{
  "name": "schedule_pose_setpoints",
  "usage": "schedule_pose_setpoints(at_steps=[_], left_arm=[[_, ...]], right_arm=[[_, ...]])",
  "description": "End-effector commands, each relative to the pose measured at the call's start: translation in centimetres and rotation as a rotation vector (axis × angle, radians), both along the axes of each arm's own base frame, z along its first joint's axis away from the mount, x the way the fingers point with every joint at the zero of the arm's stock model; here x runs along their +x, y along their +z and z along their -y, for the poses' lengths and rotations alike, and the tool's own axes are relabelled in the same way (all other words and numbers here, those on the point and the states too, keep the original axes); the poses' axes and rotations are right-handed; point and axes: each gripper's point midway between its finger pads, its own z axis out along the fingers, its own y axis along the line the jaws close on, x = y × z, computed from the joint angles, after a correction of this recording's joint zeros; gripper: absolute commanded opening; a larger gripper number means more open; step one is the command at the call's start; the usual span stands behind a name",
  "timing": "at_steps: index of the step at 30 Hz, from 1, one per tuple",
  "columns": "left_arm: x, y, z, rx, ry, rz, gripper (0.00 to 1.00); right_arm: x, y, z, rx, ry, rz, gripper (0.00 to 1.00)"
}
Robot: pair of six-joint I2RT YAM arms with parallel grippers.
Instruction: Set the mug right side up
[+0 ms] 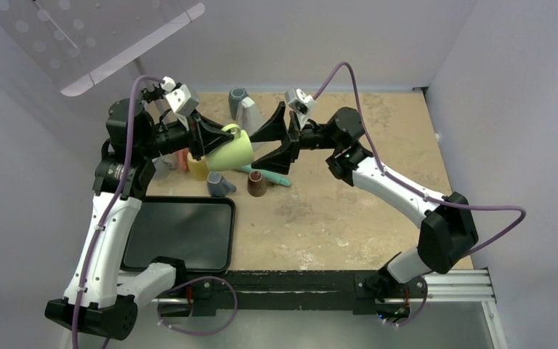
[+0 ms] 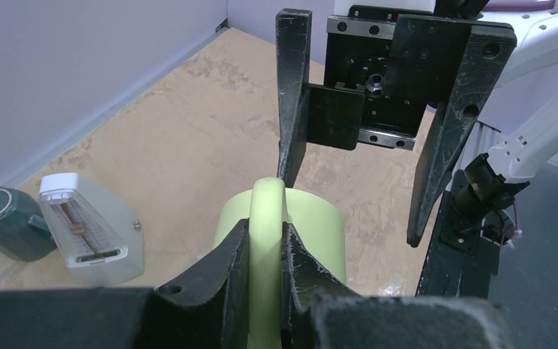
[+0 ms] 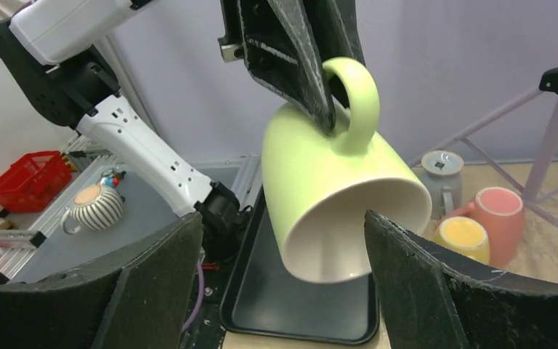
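The mug [image 1: 231, 149] is lime green and hangs in the air over the table, tilted, with its mouth turned down toward the right arm. My left gripper [image 1: 214, 138] is shut on the mug's handle [image 2: 267, 240], one finger on each side of the loop [image 3: 356, 94]. My right gripper [image 3: 283, 218] is open, its jaws standing wide on either side of the mug's rim [image 3: 334, 240]. The right-hand finger is close to the rim and the left-hand one stands well apart. In the left wrist view the right gripper [image 2: 352, 211] faces the mug [image 2: 290, 218] from beyond it.
A black tray [image 1: 182, 233] lies at the near left, under the mug in the right wrist view [image 3: 298, 305]. Behind stand a white metronome-like box [image 1: 249, 113] and a dark cup [image 1: 237, 94]. A yellow mug [image 1: 197, 167], blue-grey cup [image 1: 219, 184], brown cup [image 1: 259, 183] and teal tool [image 1: 269, 177] cluster below.
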Motion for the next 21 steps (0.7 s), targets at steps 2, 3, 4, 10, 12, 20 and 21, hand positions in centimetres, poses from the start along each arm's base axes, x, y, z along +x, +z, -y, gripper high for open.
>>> schedule_pose_setpoints(at_steps=[2,3,4,10,12,20,21], left_arm=[[-0.2,4.6,0.8,-0.057,-0.042,0.173,0.0],[-0.1,4.9,1.0,-0.068,-0.045,0.178,0.0],[0.0,5.5,1.0,-0.082,-0.044,0.193,0.0],[1.1,5.4,0.8,-0.125,0.014,0.135,0.0],[1.1,4.6,0.8,-0.139,0.028,0.104,0.0],[0.1,2.1,0.7,-0.083,0.003,0.033,0.51],[0.0,1.8,0.7,-0.075,-0.003,0.02,0.62]], right_arm=[[-0.9,3.5,-1.6,0.054,0.049,0.07,0.8],[-1.0,3.3,-2.1,0.046,0.06,0.064,0.77],[-0.8,3.0,-2.5,0.036,0.071,0.056,0.73],[-0.5,3.3,-2.4,0.05,0.036,0.077,0.39],[-0.5,3.9,-2.3,0.06,0.028,0.096,0.21],[5.0,1.0,0.5,-0.216,-0.379,0.297,0.0],[5.8,1.0,1.3,-0.25,-0.444,0.355,0.0]])
